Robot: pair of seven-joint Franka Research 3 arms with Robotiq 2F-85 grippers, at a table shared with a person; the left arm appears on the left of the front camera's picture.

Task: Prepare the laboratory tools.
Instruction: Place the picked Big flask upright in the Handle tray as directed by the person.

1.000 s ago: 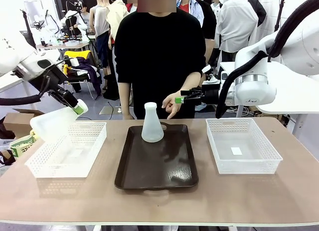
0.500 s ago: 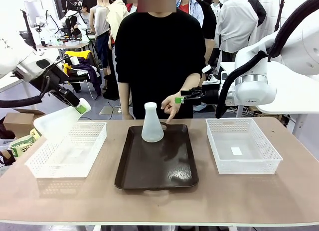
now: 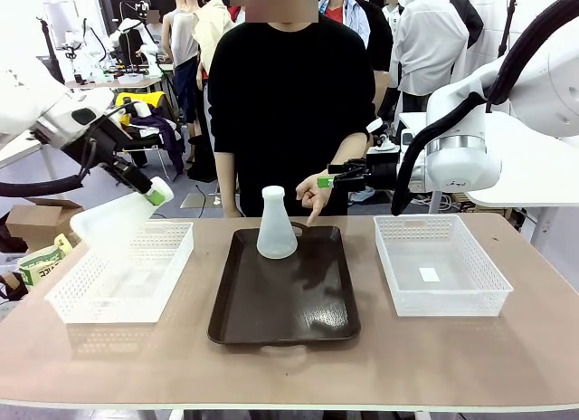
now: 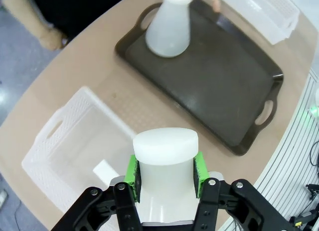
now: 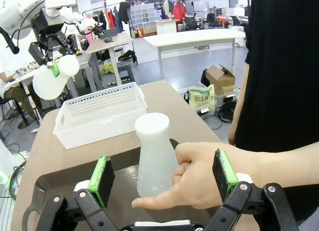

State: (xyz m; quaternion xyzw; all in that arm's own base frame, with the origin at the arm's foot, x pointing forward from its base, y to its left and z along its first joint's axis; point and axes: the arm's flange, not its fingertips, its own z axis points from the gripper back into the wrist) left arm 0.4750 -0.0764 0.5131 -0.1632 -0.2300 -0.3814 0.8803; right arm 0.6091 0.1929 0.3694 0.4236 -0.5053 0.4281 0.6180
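Note:
One milky-white flask (image 3: 276,224) stands upright at the far end of the dark brown tray (image 3: 285,302); it also shows as the flask (image 4: 169,24) and the flask (image 5: 155,154). My left gripper (image 3: 154,193) is shut on the neck of a second flask (image 3: 113,223), held tilted above the left white basket (image 3: 122,271). From the left wrist, the held flask neck (image 4: 165,166) sits between green pads (image 4: 131,170). My right gripper (image 3: 327,176) hovers open behind the tray, beside the person's hand (image 3: 312,195). That hand (image 5: 199,173) points at the tray flask.
A second white lattice basket (image 3: 439,264) sits on the right of the table. The person stands at the far edge, behind the tray. The near strip of the table (image 3: 289,366) is bare wood. Farther off are other tables and people.
My left gripper has carried the tilted flask a little to the right, over the left basket. The person's hand has shifted slightly toward the tray. The right arm is still.

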